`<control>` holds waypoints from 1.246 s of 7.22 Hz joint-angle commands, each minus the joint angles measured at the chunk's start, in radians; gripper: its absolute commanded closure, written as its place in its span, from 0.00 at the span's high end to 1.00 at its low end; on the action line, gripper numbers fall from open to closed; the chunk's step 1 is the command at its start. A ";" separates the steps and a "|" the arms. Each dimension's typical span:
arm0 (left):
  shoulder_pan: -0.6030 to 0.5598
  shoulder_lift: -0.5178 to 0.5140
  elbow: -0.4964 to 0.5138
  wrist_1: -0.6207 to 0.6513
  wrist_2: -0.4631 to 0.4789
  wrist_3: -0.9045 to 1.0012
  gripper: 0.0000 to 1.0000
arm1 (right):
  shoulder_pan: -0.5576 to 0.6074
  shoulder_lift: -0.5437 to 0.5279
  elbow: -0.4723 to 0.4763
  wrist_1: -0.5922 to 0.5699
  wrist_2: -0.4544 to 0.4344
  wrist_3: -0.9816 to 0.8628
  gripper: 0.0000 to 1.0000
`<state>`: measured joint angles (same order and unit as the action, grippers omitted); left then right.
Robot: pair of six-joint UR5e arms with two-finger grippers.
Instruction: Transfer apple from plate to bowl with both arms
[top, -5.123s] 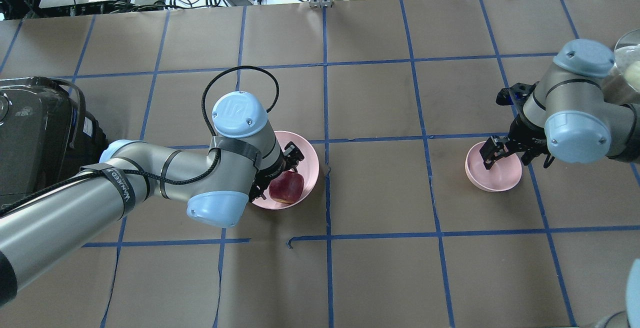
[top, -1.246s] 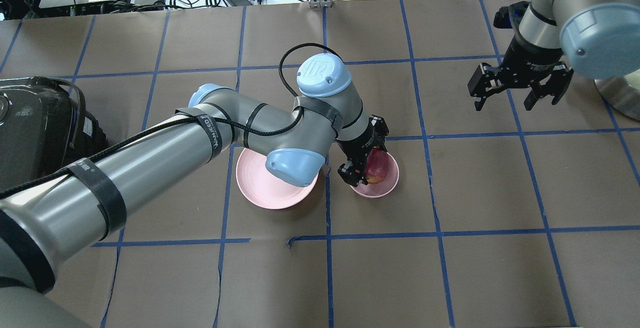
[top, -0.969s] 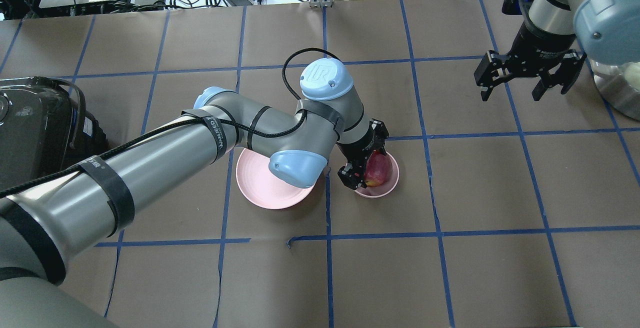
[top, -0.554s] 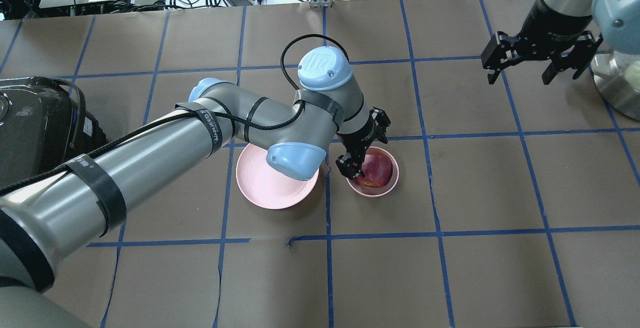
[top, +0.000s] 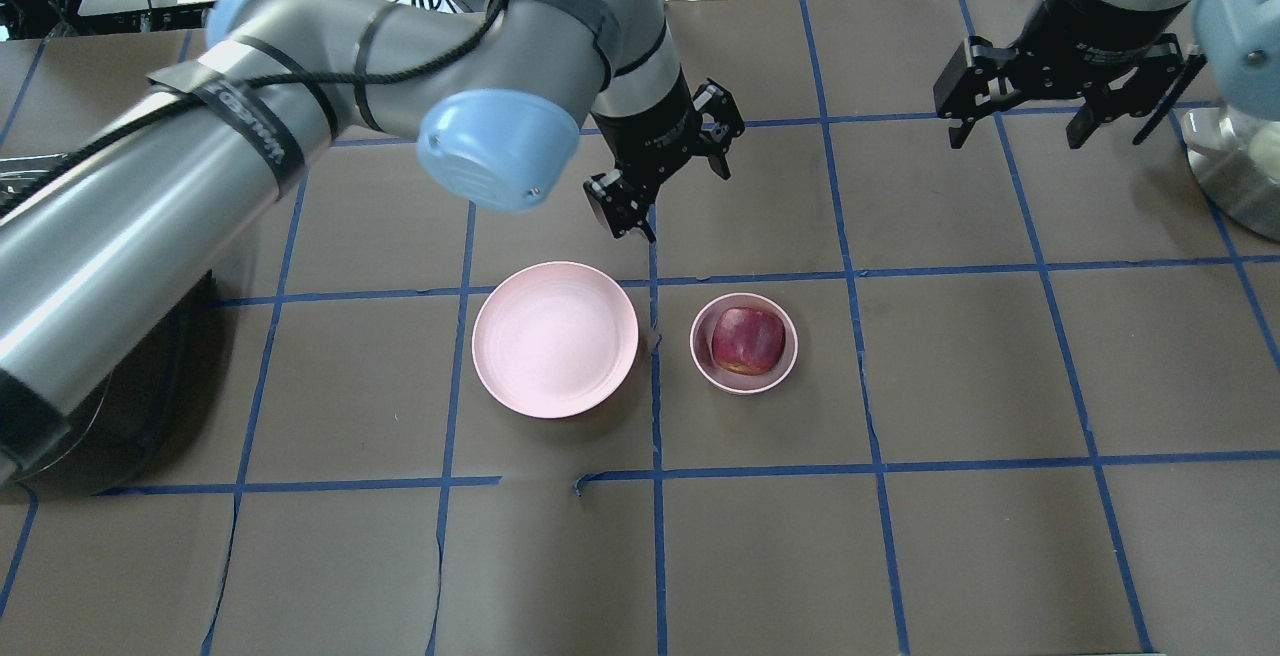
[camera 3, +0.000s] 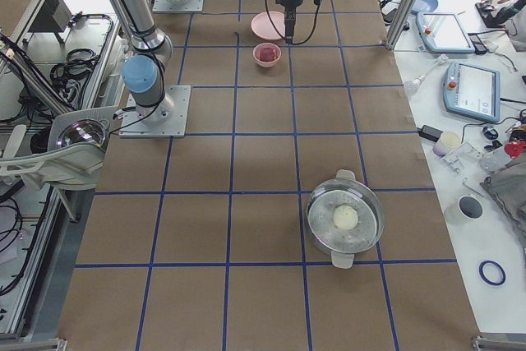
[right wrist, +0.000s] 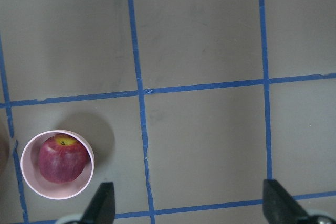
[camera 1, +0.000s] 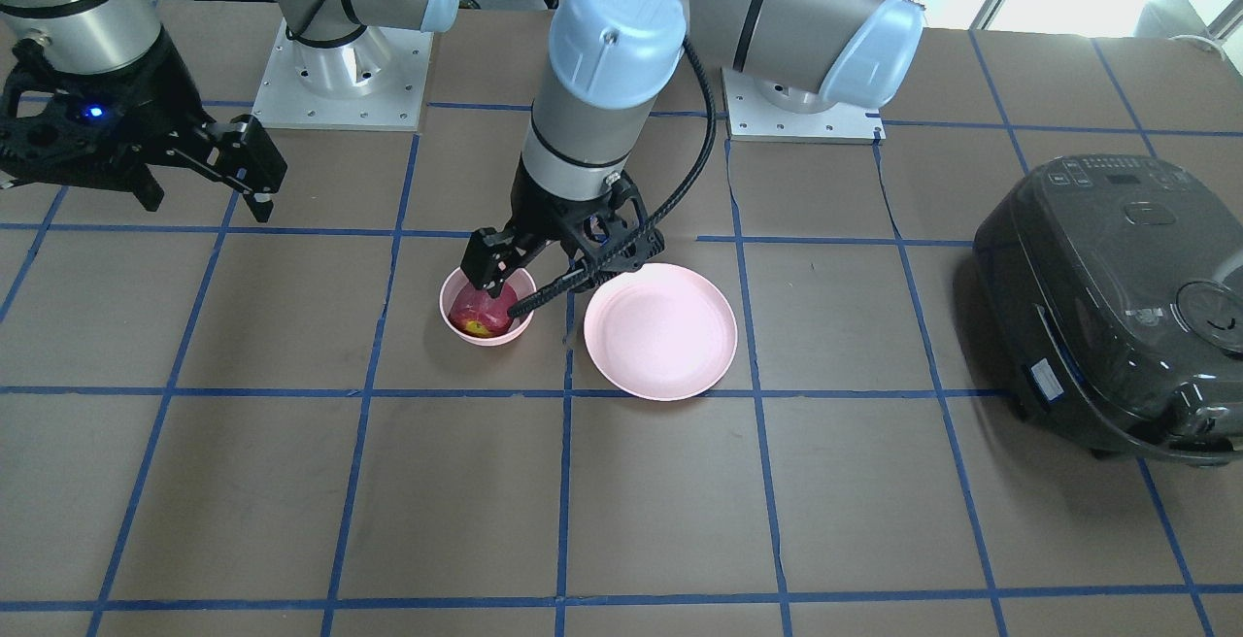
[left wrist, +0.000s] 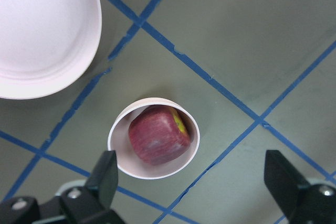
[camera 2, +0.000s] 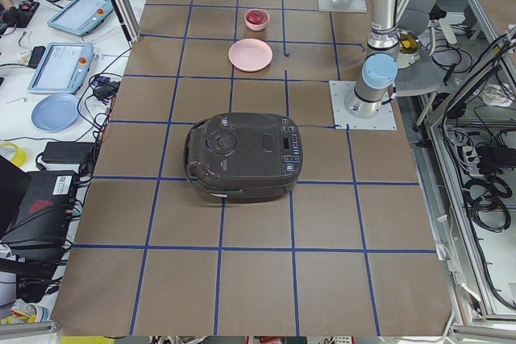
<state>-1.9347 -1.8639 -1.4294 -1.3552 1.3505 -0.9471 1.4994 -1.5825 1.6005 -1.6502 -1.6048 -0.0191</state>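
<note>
Overhead exterior: apple [top: 748, 339] sits in bowl [top: 791, 356], right of empty plate [top: 555, 351]. Left gripper [top: 672, 186] spread, empty, raised beyond bowl's far side. Right gripper [top: 1040, 131] spread, empty, far right. Risk: low left-arm sweep clips rim, tips light bowl, apple rolls out.

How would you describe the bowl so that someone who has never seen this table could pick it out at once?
On the blue-gridded brown table, find the wide pale pink plate near the middle. In the overhead view the bowl sits just to its right, close but not touching. It is the same pink, but smaller and deeper, and it holds a dark red apple, while the plate is bare.
</note>
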 commanded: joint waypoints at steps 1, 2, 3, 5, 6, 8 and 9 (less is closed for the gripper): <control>0.014 0.107 0.050 -0.084 0.051 0.283 1.00 | 0.050 -0.011 -0.007 0.000 0.002 -0.001 1.00; 0.014 0.158 0.037 -0.166 0.102 0.356 1.00 | 0.048 -0.014 -0.013 -0.002 0.005 -0.001 1.00; 0.019 0.193 -0.007 -0.192 0.148 0.510 1.00 | 0.048 -0.016 -0.028 0.006 0.014 -0.001 1.00; 0.064 0.255 -0.072 -0.179 0.249 0.748 1.00 | 0.047 -0.022 -0.037 0.038 0.014 -0.001 1.00; 0.135 0.273 -0.074 -0.180 0.263 0.842 1.00 | 0.044 -0.022 -0.037 0.036 0.016 -0.008 1.00; 0.273 0.299 -0.074 -0.186 0.269 1.007 1.00 | 0.044 -0.019 -0.033 0.035 0.028 -0.012 1.00; 0.319 0.310 -0.075 -0.196 0.272 1.075 1.00 | 0.042 -0.017 -0.033 0.035 0.037 -0.012 1.00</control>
<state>-1.6788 -1.5683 -1.5032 -1.5426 1.6155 0.0310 1.5427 -1.6017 1.5666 -1.6151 -1.5783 -0.0297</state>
